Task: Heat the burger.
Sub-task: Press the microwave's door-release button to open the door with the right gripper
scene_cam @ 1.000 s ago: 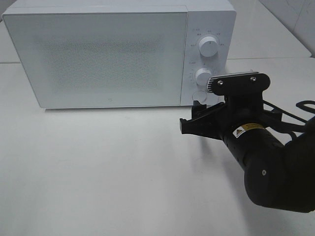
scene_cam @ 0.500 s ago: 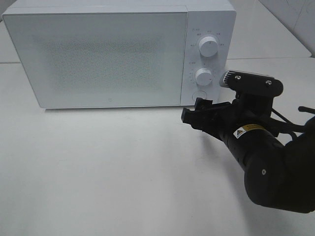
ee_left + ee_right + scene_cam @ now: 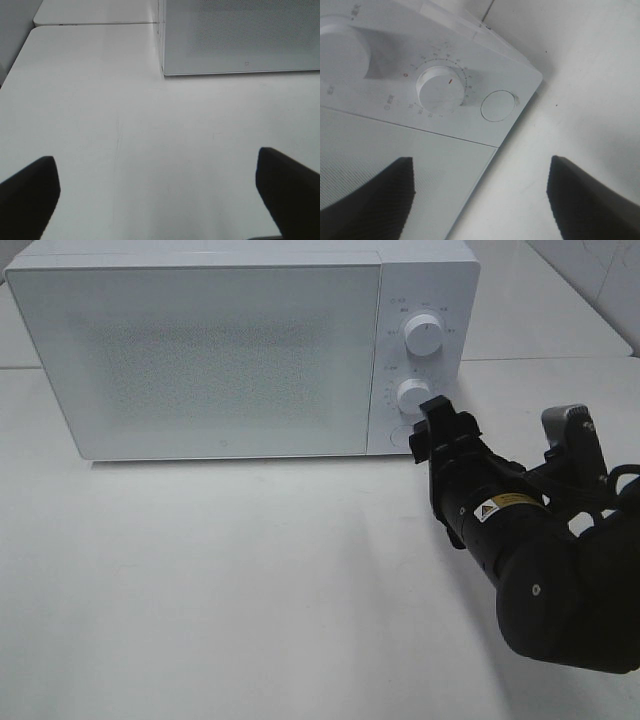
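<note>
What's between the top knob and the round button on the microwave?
Another knob, the lower one. The right wrist view shows it clearly.

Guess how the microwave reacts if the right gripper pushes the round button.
The microwave looks boxy, broad-based and rigid, so probably won't tip. It sits on a smooth table, so a hard push on the button might slide it back.

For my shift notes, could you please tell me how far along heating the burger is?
Done: microwave door shut, no burger in view, so loading is unconfirmed. In hand: the open right end effector hovers by the round button. Left: probably pressing it or turning the dials.
</note>
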Controlling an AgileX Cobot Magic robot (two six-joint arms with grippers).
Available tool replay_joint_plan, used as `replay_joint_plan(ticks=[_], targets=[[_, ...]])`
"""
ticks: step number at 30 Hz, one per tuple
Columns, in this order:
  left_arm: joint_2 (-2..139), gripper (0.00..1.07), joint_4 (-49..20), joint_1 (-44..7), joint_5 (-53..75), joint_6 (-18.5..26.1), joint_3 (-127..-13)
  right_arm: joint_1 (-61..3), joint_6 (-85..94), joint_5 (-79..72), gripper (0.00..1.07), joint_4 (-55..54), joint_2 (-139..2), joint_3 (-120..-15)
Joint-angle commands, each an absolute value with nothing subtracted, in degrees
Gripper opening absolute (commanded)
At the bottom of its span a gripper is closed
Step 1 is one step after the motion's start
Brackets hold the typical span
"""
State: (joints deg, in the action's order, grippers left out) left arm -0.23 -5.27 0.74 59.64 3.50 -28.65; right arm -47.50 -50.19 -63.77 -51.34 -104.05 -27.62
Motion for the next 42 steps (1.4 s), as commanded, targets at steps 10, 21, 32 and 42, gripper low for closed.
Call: replay_joint_plan(ticks=[10,21,32,42], targets=[[-1.49,1.00,-5.27,0.92,59.53,3.55,-28.48,-47.61,-74.54,-63.83,0.50,-51.62,-104.05,-28.13],[-1.49,1.00,-5.27,0.92,59.53,3.55,-28.48,-47.44,-75.34,-62.45,0.00,-51.80,-104.11,-28.13],[-1.49,1.00,-5.27,0.92,59.53,3.55,-28.48,-44.63,-79.76,-61.08,0.00,-49.50,-107.26,-30.37],[-1.49,1.00,-5.27,0.92,59.53,3.55,-28.48,-40.97,-82.96,-60.73,0.00,-45.61,-112.59,-35.70]])
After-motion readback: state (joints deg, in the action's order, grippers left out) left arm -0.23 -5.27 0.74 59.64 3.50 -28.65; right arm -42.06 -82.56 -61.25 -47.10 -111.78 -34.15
